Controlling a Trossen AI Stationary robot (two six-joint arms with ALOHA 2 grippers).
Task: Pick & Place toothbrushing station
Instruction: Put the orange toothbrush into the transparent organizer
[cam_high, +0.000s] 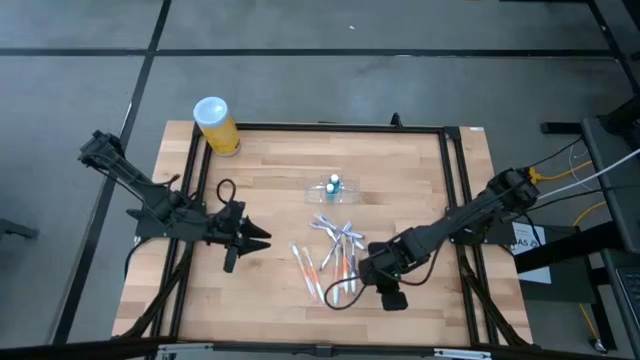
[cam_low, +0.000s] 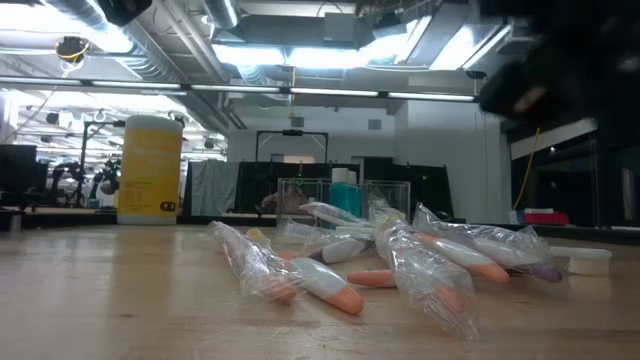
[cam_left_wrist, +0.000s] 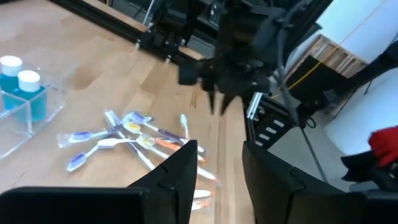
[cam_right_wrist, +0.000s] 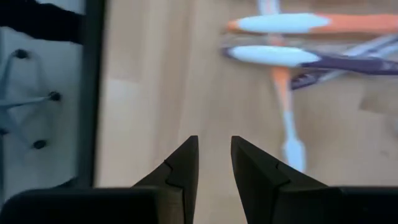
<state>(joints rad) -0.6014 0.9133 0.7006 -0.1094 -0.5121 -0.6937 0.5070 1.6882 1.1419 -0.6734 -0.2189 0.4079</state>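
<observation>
Near the toothbrushes (cam_high: 335, 262), right gripper (cam_high: 352, 281), fingers narrowly parted and empty, risks scattering them; toothbrushing station (cam_high: 333, 190) lies farther off.

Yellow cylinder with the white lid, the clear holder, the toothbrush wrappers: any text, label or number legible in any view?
None can be read.
Yellow cylinder with the white lid: dark print on its label, too blurred to read.
Clear plastic toothbrushing station: no text visible.
Plastic-wrapped toothbrushes: no legible print.
White tag at the table's right edge: too small to read.
</observation>
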